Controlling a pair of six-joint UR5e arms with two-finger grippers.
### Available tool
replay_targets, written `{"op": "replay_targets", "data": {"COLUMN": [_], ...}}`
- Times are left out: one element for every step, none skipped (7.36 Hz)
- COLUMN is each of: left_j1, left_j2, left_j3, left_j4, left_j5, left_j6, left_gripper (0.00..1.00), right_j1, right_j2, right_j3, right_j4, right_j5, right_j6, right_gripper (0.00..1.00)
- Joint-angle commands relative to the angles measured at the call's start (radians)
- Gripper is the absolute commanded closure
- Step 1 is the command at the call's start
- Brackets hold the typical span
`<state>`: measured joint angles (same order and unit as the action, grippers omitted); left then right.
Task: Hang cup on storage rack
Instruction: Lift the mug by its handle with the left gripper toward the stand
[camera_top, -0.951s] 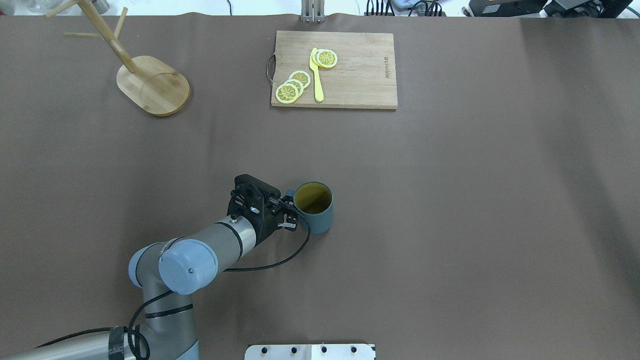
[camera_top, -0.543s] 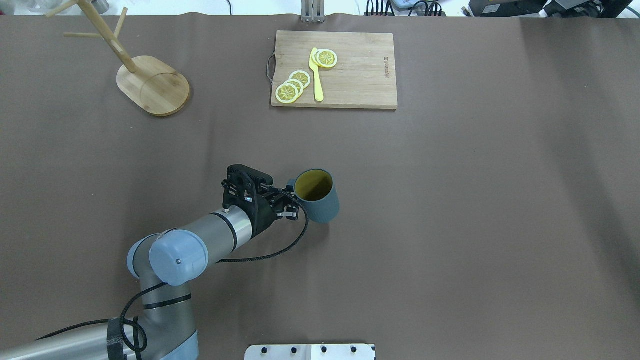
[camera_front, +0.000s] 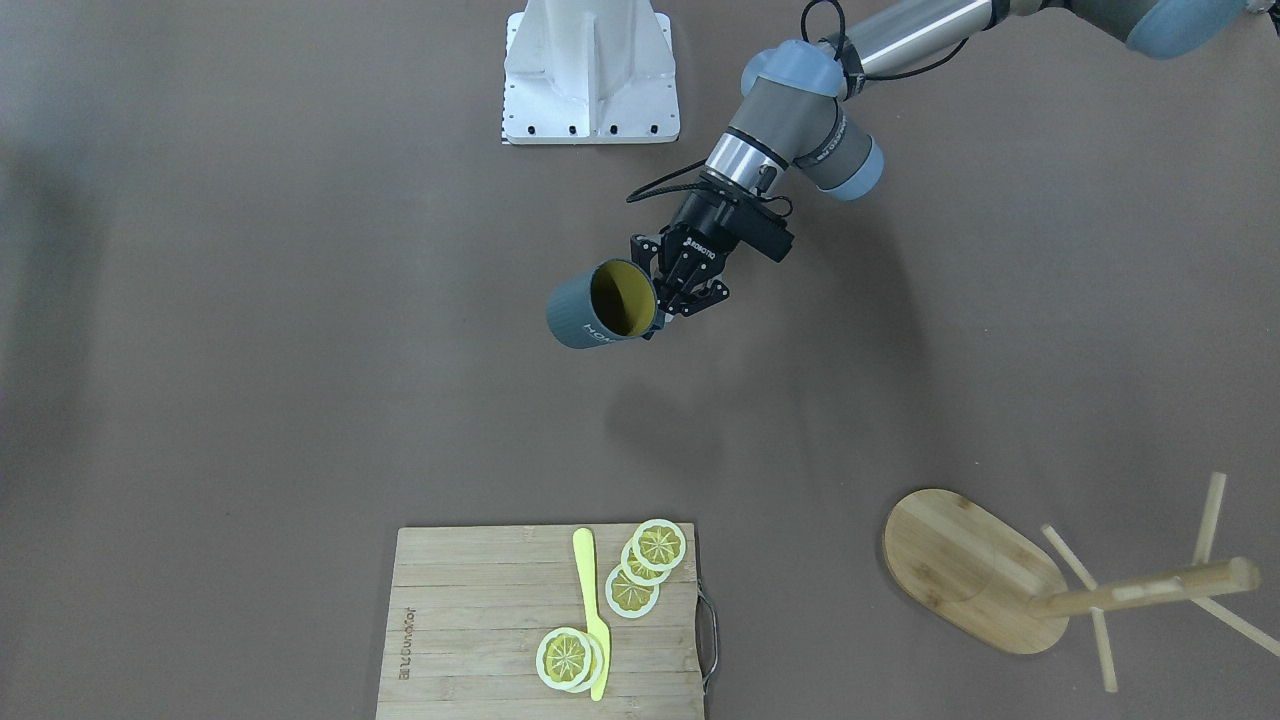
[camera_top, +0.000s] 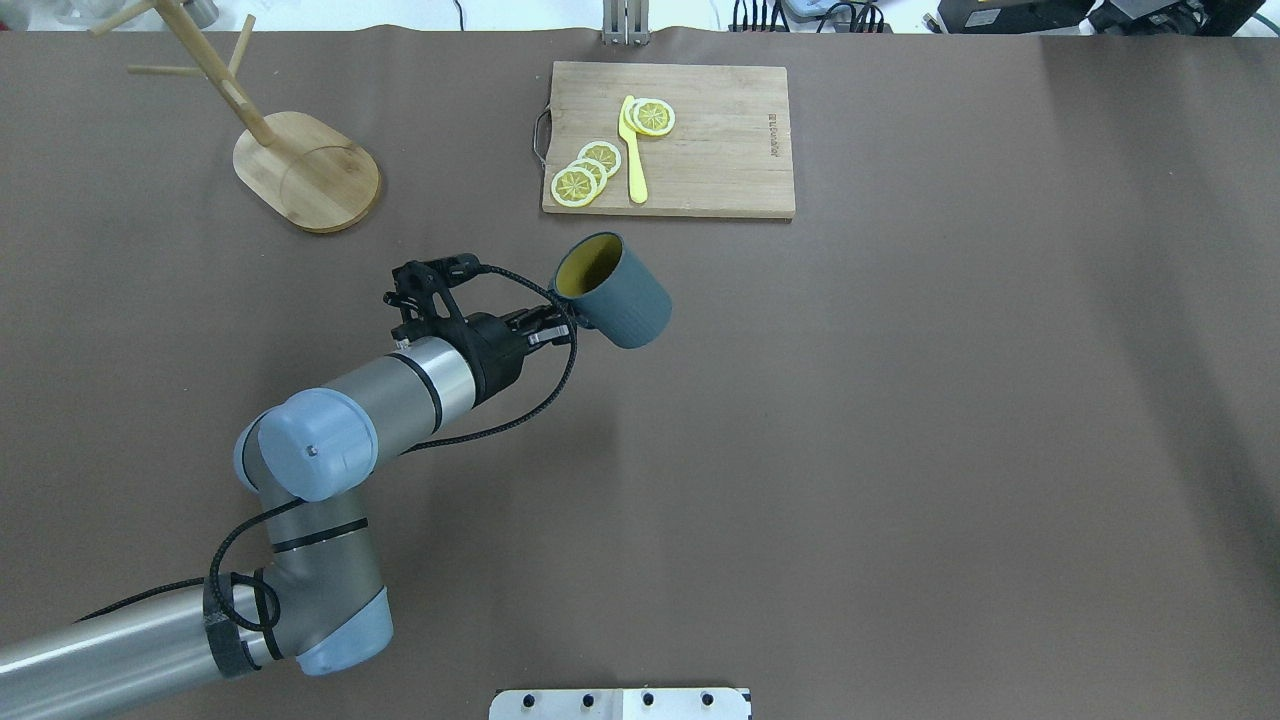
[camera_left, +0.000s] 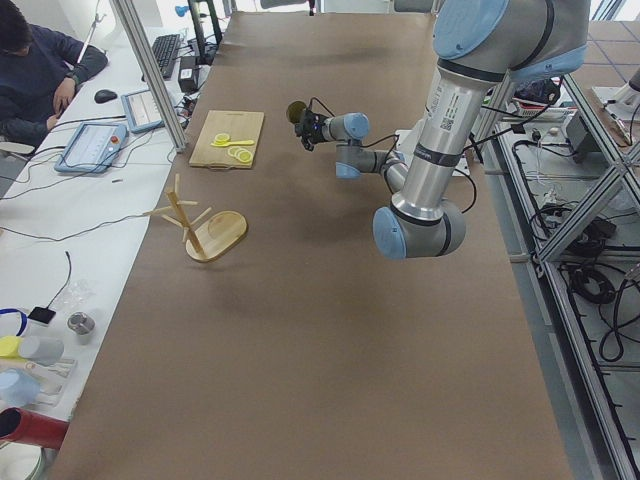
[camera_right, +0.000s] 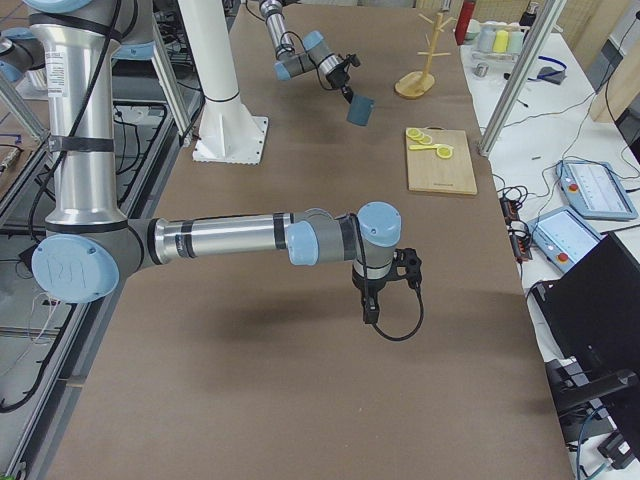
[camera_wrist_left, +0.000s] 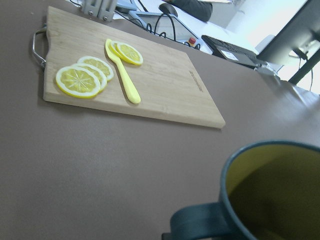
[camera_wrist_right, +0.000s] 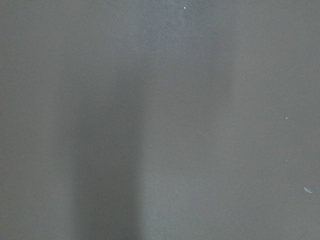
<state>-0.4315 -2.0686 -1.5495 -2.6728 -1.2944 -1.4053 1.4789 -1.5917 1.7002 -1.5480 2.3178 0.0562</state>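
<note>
Left end effector (camera_top: 558, 322): closed on the cup's handle (camera_wrist_left: 196, 223); the loop sits pinched between the fingers.
Cup (camera_top: 612, 296): right at the fingertips, carried clear of the bench (camera_top: 900, 450) and tilted, with its yellow mouth turned up and toward the rack's side. Its shadow lies apart from it on the bench below, so I judge it is well lifted.
Cutting board (camera_top: 700, 150): ahead of the end effector, beyond the cup and not touching it. It carries lemon slices (camera_top: 587, 172) and a yellow knife (camera_top: 633, 150), and has no part in the job.
Rack (camera_top: 305, 172): well apart from the end effector, ahead and off to its left. It stands upright on its oval base, and the pegs that show are bare.
Right end effector (camera_right: 371, 310): farthest away, hanging over bare bench. It shows only in a side view, so I cannot tell whether it is open or closed.
Done: the cup is grasped and raised.
Left: carry the cup across to the rack, line the handle loop up with a peg, slip it on and let go. By my reckoning, less than half is finished.
</note>
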Motion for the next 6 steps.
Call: {"op": "replay_targets", "data": {"left_j1": [-0.105,-0.130,-0.153,-0.180,-0.240,-0.295], "left_j2": [-0.005,-0.008,-0.019,-0.022,-0.031,-0.047], "left_j3": [0.008,0.028,0.041,0.061,0.081,0.110], "left_j4": [-0.003,-0.001,-0.001,-0.002,-0.006,-0.016], "left_j5": [-0.130,-0.132,-0.134,-0.190,-0.251,-0.291], "left_j6": [-0.308,-0.499,-0.655,-0.747,-0.853,-0.912], "left_gripper": [1.00,1.00,1.00,1.00,1.00,1.00], "right_j1": [0.032,0.059,0.086,0.095,0.095,0.095], "right_j2": [-0.027,-0.048,-0.051,-0.051,-0.053,-0.053], "right_j3": [-0.001,-0.008,-0.011,-0.013,-0.013,-0.011], "right_j4": [-0.001,0.000,0.000,0.002,0.002,0.002], "right_j5": [0.000,-0.005,-0.023,-0.025,-0.025,-0.025], "right_j6": [0.008,0.026,0.027,0.027,0.028,0.028], "right_gripper": [0.00,0.00,0.00,0.00,0.00,0.00]}}
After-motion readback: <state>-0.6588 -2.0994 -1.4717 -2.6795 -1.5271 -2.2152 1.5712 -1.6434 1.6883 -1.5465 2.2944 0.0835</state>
